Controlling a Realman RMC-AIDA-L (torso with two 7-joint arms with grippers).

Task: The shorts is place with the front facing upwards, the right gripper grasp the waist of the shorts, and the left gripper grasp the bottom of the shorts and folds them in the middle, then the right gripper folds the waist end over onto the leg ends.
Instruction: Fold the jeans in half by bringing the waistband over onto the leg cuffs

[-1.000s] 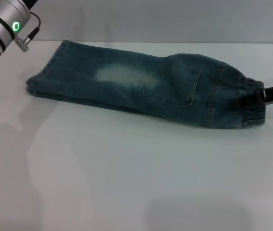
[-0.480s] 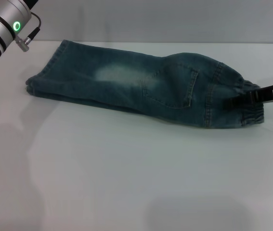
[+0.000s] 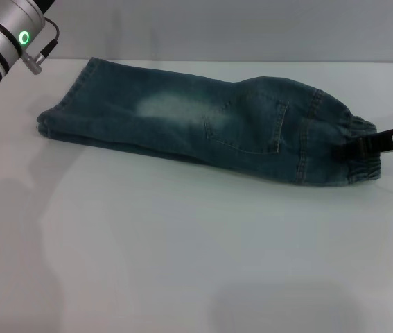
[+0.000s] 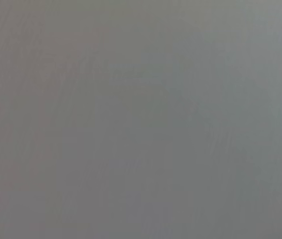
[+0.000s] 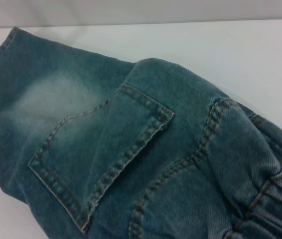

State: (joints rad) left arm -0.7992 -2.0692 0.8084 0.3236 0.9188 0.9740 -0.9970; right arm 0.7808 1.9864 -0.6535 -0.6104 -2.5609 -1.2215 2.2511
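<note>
Right gripper (image 3: 344,148) is in at the waistband (image 3: 360,149) on the right end of the shorts (image 3: 203,125), black fingers lying across the gathered elastic, and they are still closing on that band. It has slid back to the right since half a second ago, when the tips reached further in over the denim; now they sit right at the ruffles. The cloth near the waist has settled a touch flatter with that pull.

Shorts lie folded lengthwise on the white table (image 3: 182,263), stretched left to right across the far half, pale faded patch (image 3: 172,105) facing up, stitched pocket (image 3: 248,128) just right of it. Leg ends (image 3: 61,111) sit at the left, flat on the table, unmoved.

Left gripper itself is out of sight; only its silver wrist (image 3: 2,38) with the green ring hangs high at the far left corner, well clear of the leg ends, same place as before. I cannot tell how its fingers stand. Right wrist view shows the pocket and waistband close up, no fingers.
</note>
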